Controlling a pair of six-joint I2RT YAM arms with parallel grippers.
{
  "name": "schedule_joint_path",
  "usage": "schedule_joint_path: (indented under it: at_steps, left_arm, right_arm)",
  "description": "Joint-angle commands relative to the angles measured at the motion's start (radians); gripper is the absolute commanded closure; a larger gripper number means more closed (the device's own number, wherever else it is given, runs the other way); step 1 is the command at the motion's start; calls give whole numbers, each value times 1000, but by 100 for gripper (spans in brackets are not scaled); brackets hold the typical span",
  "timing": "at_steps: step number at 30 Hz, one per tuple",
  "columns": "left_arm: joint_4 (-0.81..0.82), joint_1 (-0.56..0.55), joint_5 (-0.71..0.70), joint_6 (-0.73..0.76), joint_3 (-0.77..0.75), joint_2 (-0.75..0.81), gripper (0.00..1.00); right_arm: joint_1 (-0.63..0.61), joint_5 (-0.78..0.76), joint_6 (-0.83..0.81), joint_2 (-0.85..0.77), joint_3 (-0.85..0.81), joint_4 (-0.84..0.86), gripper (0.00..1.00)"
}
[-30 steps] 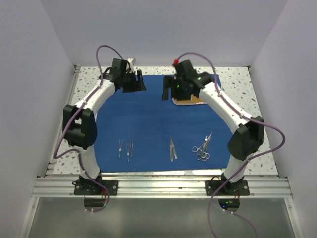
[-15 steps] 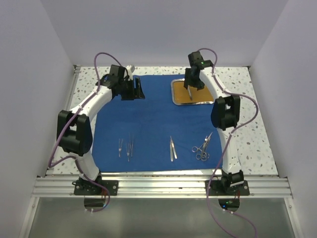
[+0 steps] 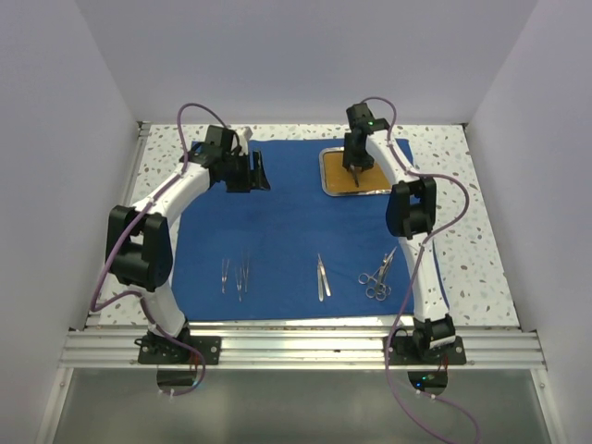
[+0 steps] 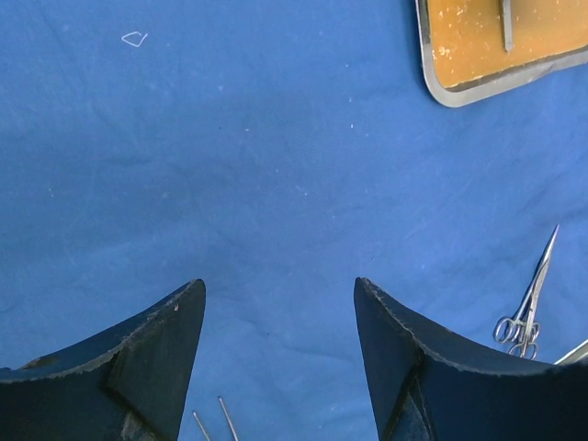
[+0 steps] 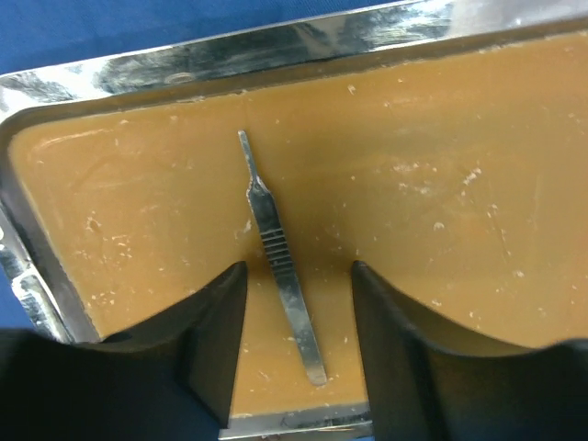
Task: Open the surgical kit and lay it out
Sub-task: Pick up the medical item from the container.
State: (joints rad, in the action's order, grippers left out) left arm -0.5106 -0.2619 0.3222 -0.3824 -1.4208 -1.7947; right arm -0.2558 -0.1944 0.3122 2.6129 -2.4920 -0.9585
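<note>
The steel tray (image 5: 276, 46), at 1 o'clock on the blue cloth (image 3: 277, 222), held one thin steel tool (image 5: 280, 257). I saw the right fingers (image 5: 211, 340) spread astride it (gripping nothing). The left fingers (image 4: 147, 349) gaped over cloth at 11. Speckled tabletop (image 3: 462, 157) and white walls (image 3: 277, 55) surrounded it.

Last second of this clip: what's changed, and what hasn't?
The right arm folded its elbow inward. The right end effector shifted from the left part of the tray to over its middle, open astride the tool lying there. Nothing grasped or released. The left end effector shifted a little toward the near edge; cloth and near-edge instruments stayed put.
</note>
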Motion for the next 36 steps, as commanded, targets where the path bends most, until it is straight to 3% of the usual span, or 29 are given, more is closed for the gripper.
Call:
schedule_joint_path:
  at_steps: [1,5,7,12,16,21,27,36]
  left_arm:
    - [0,7,8,10,10,21,30]
    - [-2,16,8,8,8,8,31]
    - [1,19,12,8,8,-2,31]
    - [14,30,35,5,10,-31,31]
    - [33,39,49,2,19,-38,32]
    - [47,55,64,0,43,-31,32]
    - [73,61,93,-16,56,-38,32]
    - [76,61,106,-24,25,-43,33]
  right_arm:
    - [7,-22,-15,44,-33,17,53]
    - [7,-22,-5,78,-28,7,66]
    - [3,-31,-4,91,-28,1,78]
    - [-13,-46,-15,107,-28,-34,86]
    - [-28,-62,-18,110,-8,-63,100]
    - [-30,-69,1,85,7,-75,100]
    - [-30,-74,-1,-5,-116,-82,100]
    - [-30,-69,1,-195,-47,-75,100]
